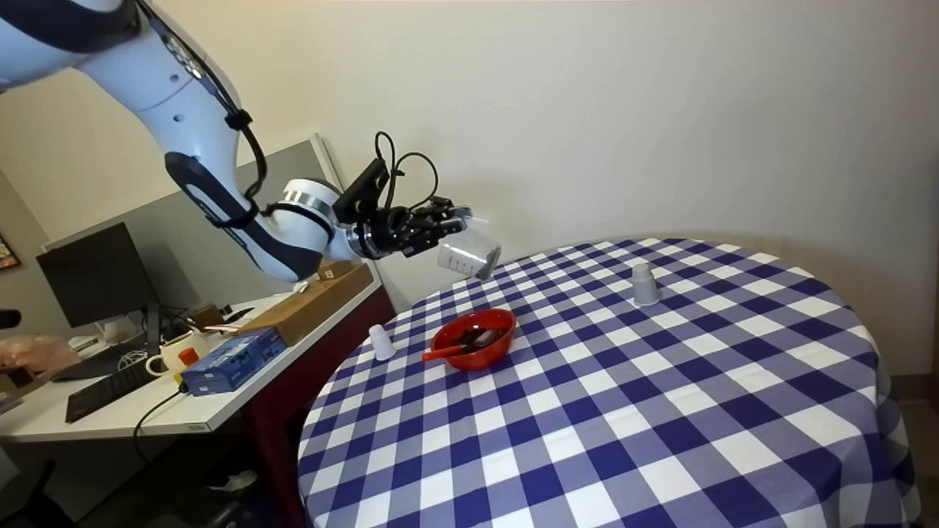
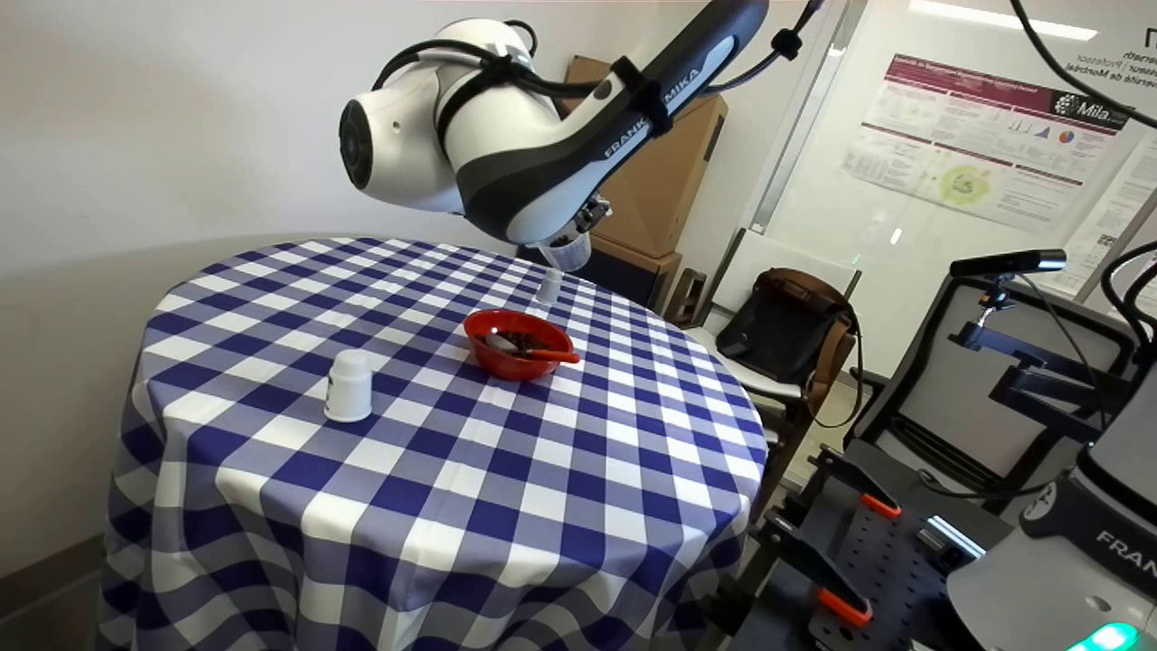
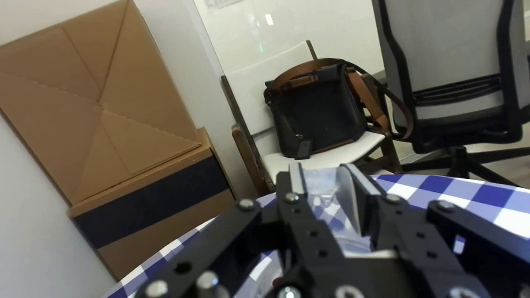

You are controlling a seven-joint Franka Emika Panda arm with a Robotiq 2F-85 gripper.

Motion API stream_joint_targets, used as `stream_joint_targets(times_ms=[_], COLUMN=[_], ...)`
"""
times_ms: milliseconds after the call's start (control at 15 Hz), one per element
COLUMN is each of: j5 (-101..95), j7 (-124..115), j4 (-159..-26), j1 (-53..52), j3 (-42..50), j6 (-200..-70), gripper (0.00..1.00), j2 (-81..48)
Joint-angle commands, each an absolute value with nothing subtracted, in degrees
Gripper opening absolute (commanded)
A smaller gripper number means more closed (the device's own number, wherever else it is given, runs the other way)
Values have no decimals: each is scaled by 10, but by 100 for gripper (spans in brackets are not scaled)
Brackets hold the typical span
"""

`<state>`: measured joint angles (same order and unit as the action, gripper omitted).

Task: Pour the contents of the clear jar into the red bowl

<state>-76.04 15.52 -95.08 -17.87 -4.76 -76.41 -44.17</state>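
Above the tablecloth (image 1: 645, 396), my gripper (image 3: 324, 179) clamps the clear jar (image 1: 469, 254)—aligning step, probably—which next needs tipping over the red bowl (image 1: 486, 358).

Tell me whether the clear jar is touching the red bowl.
Apart: in both exterior views, checked tablecloth shows plainly between the clear jar and the red bowl below it.

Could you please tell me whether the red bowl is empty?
Not empty: both exterior views show dark contents inside the red bowl.
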Motion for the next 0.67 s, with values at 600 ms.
stream_joint_targets(times_ms=[600], j5=[-979], j7=[269], j4=[-826], j1=[-206], j3=[-24], j6=[-730], gripper=[7], j2=[-597])
